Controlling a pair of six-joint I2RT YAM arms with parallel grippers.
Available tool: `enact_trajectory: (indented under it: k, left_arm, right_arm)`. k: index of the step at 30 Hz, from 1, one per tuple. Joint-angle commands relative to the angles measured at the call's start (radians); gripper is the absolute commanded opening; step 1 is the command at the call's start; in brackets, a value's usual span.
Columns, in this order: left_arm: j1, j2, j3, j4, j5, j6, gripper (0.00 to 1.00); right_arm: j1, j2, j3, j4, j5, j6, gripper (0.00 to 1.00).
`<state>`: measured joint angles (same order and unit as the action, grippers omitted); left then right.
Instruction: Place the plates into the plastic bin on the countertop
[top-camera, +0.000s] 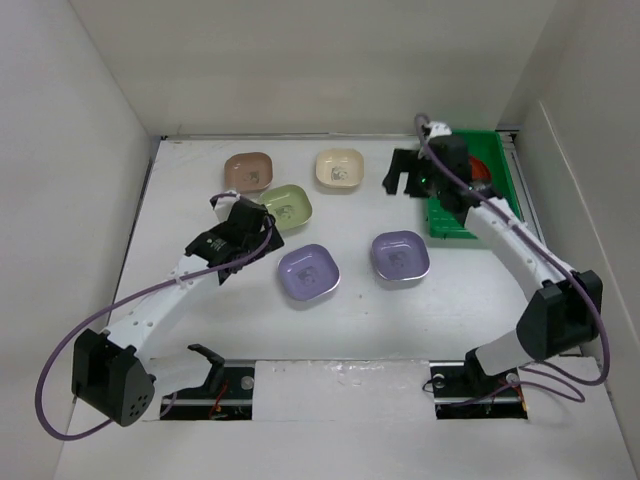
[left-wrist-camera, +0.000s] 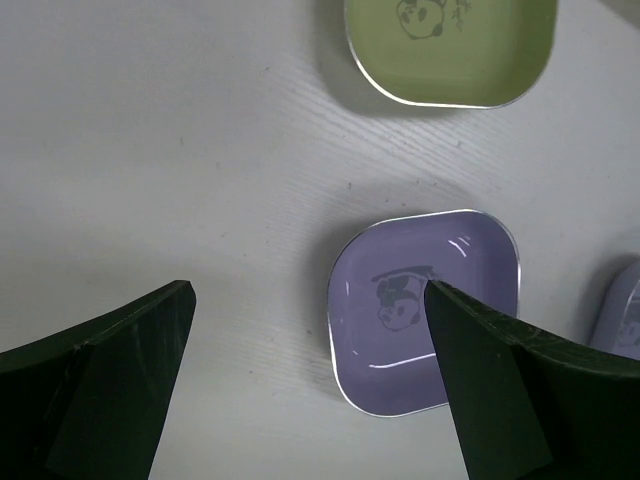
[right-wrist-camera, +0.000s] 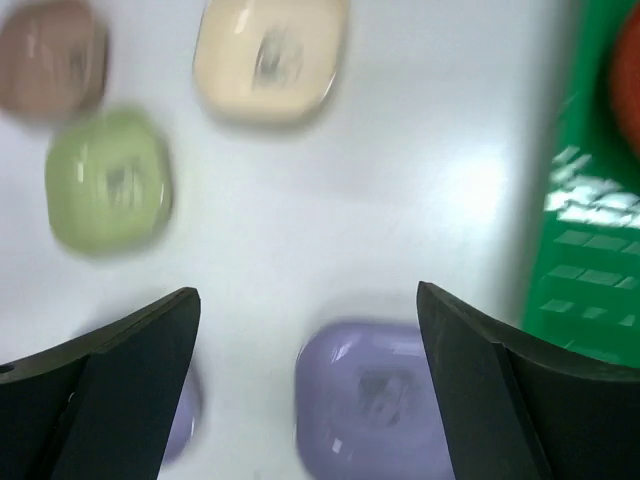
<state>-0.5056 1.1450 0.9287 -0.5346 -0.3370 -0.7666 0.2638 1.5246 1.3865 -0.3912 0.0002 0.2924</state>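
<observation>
**Left gripper (top-camera: 243, 212) and right gripper (top-camera: 401, 180): both sets of fingers spread wide, nothing held.**

In the top view, the left gripper sits left of centre, just beside the light green rounded-square plate (top-camera: 288, 206). The right gripper sits right of centre in the upper half, between the cream rounded-square plate (top-camera: 339, 168) and the bright green rectangular plastic bin (top-camera: 497, 205) at the upper right. A round red-brown plate (top-camera: 480, 168) lies in the bin, partly hidden by the right arm. Five plates rest on the flat white countertop (top-camera: 350, 320). The tan-pink rounded-square plate (top-camera: 248, 171) is upper left and the cream plate is upper centre. The light green plate is just below and right of the tan-pink one. The left lavender rounded-square plate (top-camera: 308, 270) and the right lavender rounded-square plate (top-camera: 400, 256) lie at centre, near each other but apart. The right wrist view is blurred.
</observation>
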Motion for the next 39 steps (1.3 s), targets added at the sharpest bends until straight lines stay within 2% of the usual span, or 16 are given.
enact_trajectory:
  k: [1,5,8,13,24,27,28,31,32,37,39]
  left_arm:
    - [0.003,-0.027,-0.037,0.002,-0.030,-0.036,1.00]
    - [0.003,-0.051,-0.076,0.002,-0.030,-0.046,1.00]
    - [0.003,-0.077,-0.076,0.002,-0.020,-0.046,1.00]
    - [0.003,-0.105,-0.067,-0.018,-0.020,-0.037,1.00]
    - [0.003,-0.105,-0.057,-0.027,-0.011,-0.037,1.00]
    - [0.003,-0.105,-0.067,-0.027,-0.011,-0.037,1.00]
    - [0.003,-0.105,-0.067,-0.027,-0.011,-0.037,1.00]
    - [0.003,-0.105,-0.067,-0.018,-0.011,-0.037,1.00]
    - [0.003,-0.105,-0.067,-0.018,-0.011,-0.028,1.00]
    - [0.003,-0.105,-0.067,-0.018,-0.011,-0.028,1.00]
    - [0.003,-0.105,-0.067,-0.018,-0.011,-0.028,1.00]
  right_arm:
    - [0.083,-0.062,-0.182,0.064,0.037,0.014,0.94]
    - [0.198,-0.086,-0.300,0.052,0.127,0.028,0.93]
    - [0.212,-0.086,-0.340,0.052,0.141,0.039,0.88]
    - [0.334,-0.054,-0.415,0.101,0.135,0.076,0.87]
    - [0.385,0.121,-0.440,0.152,0.175,0.117,0.79]
    - [0.385,0.154,-0.440,0.173,0.175,0.117,0.64]
    - [0.385,0.172,-0.428,0.173,0.164,0.117,0.46]
    - [0.409,0.195,-0.370,0.173,0.152,0.099,0.17]
    - [0.419,0.195,-0.348,0.173,0.152,0.087,0.01]
    - [0.440,0.152,-0.193,0.147,0.116,-0.005,0.00]
    - [0.398,0.109,-0.101,0.106,0.116,-0.063,0.00]
